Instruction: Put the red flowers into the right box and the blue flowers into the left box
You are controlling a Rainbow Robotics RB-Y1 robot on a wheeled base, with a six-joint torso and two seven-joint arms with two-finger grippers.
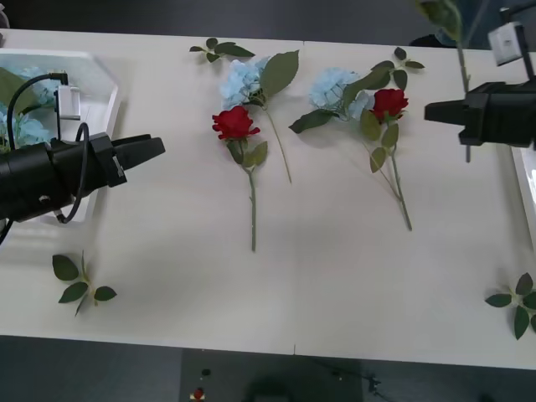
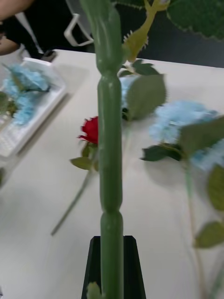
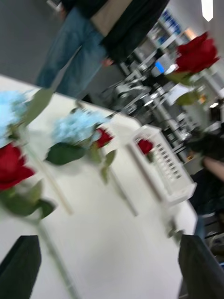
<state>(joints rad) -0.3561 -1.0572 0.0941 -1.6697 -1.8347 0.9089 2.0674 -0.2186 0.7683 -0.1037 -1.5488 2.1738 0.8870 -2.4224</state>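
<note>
Right gripper point(image 1: 429, 111) is up at the table's point(image 1: 335, 285) right side, black fingers point(image 2: 112, 266) pressed together on the stem of a red flower point(image 3: 196, 52). Stem point(image 2: 110, 140) runs straight up out of the fingers; in the left wrist view the bloom hangs high in the air above the right box point(image 3: 168, 173).

Right box is just beyond that gripper toward the table edge, with one red bloom point(image 3: 145, 146) already inside it.

Left gripper point(image 1: 159, 149) is spread, nothing between the fingers point(image 3: 21, 264). It hovers over the table's left side, just inboard of the left box point(image 1: 105, 100). Left box holds blue flowers point(image 1: 29, 130), behind and beside this gripper.

Between the two grippers, on the table:
- red flower point(image 1: 234, 123) nearest the left gripper, stem trailing toward the robot, with a blue flower point(image 1: 241, 81) touching it on the far side
- second red flower point(image 1: 389, 103) nearer the right gripper, lying against another blue flower point(image 1: 335, 86)

Loose leaf sprigs point(image 1: 79, 285) lie on the near edge below the left gripper, more point(image 1: 517, 306) below the right one.
</note>
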